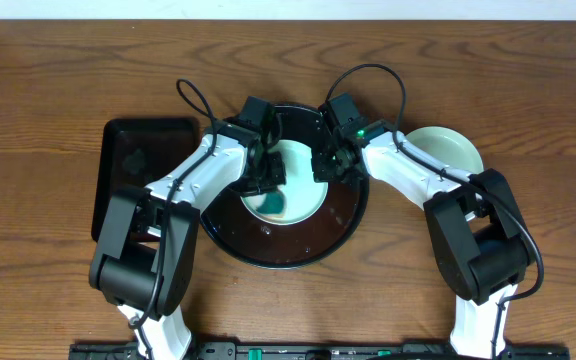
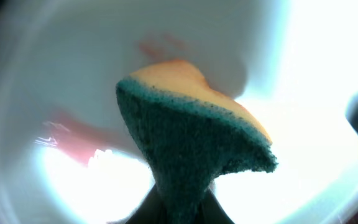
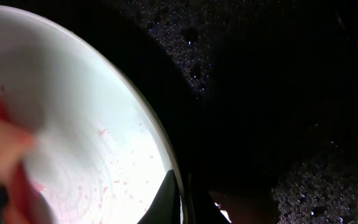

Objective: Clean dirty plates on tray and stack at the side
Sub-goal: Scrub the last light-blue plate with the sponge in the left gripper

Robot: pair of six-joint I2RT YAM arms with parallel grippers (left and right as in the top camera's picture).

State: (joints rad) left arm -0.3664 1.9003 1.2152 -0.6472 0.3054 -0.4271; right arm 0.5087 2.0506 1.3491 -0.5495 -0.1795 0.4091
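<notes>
A light aqua plate (image 1: 303, 190) lies on the round black tray (image 1: 283, 252). My left gripper (image 1: 266, 185) is shut on a teal and yellow sponge (image 1: 271, 205) and presses it on the plate. In the left wrist view the sponge (image 2: 191, 149) fills the middle, the gripper (image 2: 188, 210) pinches its lower end, and the plate (image 2: 55, 68) bears a red smear (image 2: 73, 134). My right gripper (image 1: 326, 165) is shut on the plate's right rim. In the right wrist view its fingers (image 3: 182, 199) pinch the rim of the plate (image 3: 73, 112) over the tray (image 3: 278, 93). A second pale plate (image 1: 448, 150) sits on the wood at the right.
A rectangular black tray (image 1: 133, 165) lies on the table to the left of the round tray. Brown wood tabletop (image 1: 48, 100) surrounds both trays. Small red droplets (image 3: 114, 180) dot the plate near the right fingers.
</notes>
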